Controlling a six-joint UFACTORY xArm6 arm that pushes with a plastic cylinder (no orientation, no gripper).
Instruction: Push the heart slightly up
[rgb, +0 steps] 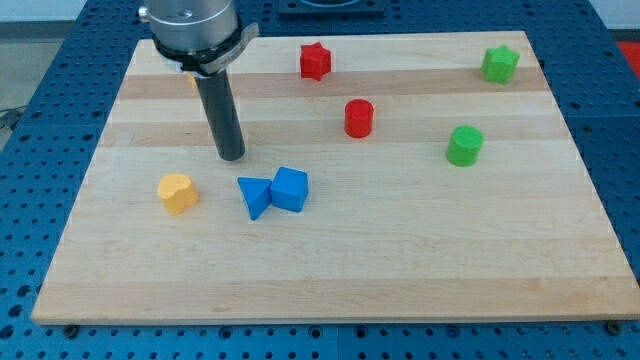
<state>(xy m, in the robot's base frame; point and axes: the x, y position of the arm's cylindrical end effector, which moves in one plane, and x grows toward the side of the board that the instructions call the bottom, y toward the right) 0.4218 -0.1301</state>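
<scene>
The yellow heart block lies on the wooden board at the view's left, a little below the middle. My tip rests on the board up and to the right of the heart, with a clear gap between them. A blue triangle block and a blue cube sit touching each other just below and right of my tip.
A red star is at the top centre, a red cylinder below it. A green star is at the top right, a green cylinder below it. A small yellow piece shows behind the rod.
</scene>
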